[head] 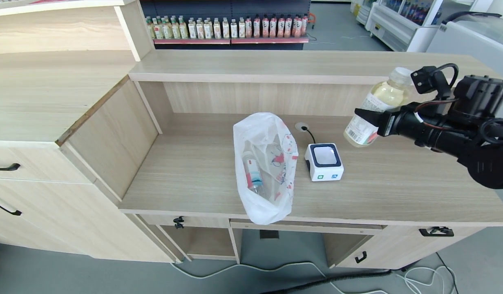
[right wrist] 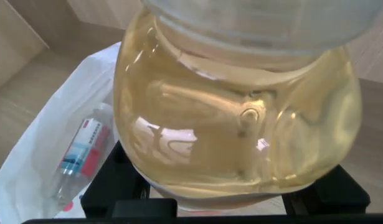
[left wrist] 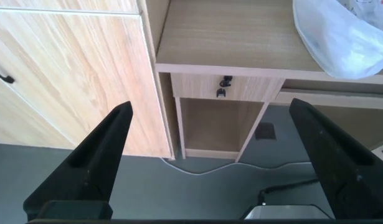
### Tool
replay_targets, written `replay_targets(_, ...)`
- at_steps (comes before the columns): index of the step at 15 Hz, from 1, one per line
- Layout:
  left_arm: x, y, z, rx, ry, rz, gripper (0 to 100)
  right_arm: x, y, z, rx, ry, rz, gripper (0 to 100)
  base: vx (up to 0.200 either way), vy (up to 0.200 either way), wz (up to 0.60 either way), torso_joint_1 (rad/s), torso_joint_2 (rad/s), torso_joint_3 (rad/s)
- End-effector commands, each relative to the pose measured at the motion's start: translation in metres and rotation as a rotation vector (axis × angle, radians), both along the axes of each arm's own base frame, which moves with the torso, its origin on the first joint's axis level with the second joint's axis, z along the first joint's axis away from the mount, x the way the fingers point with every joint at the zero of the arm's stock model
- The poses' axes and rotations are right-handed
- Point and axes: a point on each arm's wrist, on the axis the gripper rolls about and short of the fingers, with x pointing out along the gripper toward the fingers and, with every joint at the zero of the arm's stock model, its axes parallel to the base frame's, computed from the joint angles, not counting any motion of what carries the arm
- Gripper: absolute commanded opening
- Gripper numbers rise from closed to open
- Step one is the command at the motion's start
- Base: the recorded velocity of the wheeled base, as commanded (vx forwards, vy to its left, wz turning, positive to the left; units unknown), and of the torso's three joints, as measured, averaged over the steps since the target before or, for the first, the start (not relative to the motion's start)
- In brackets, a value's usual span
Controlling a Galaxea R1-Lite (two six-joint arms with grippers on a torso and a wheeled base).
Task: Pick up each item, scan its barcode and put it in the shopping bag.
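The table is flat, matte, pale wood-grain laminate. The shopping bag is thin, crinkled white plastic with red print and stands open on it. The large bottle is clear, rounded plastic with pale yellow liquid and a white cap. The scanner is a white cube with a dark-framed window, just beside the bag. A small clear bottle lies inside the bag.

The right end effector is clamped on the large bottle, tilted above the table right of the scanner; its far finger is apparently hidden. The left end effector is spread wide and empty.
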Motion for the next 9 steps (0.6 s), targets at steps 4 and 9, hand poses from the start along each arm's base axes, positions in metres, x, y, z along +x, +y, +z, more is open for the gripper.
replay_targets(4, 0.000, 0.000, 0.000, 0.000, 0.000, 0.001, 100, 0.013, 0.013, -0.013, -0.004, 0.033, 0.050, 0, 0.100, 0.100, 0.00, 0.001, 0.00, 0.001)
replay_targets(9, 0.000, 0.000, 0.000, 0.000, 0.000, 0.001, 100, 0.062, 0.056, -0.041, -0.013, 0.047, 0.204, 0, 0.000, 0.000, 0.00, 0.000, 0.00, 0.000)
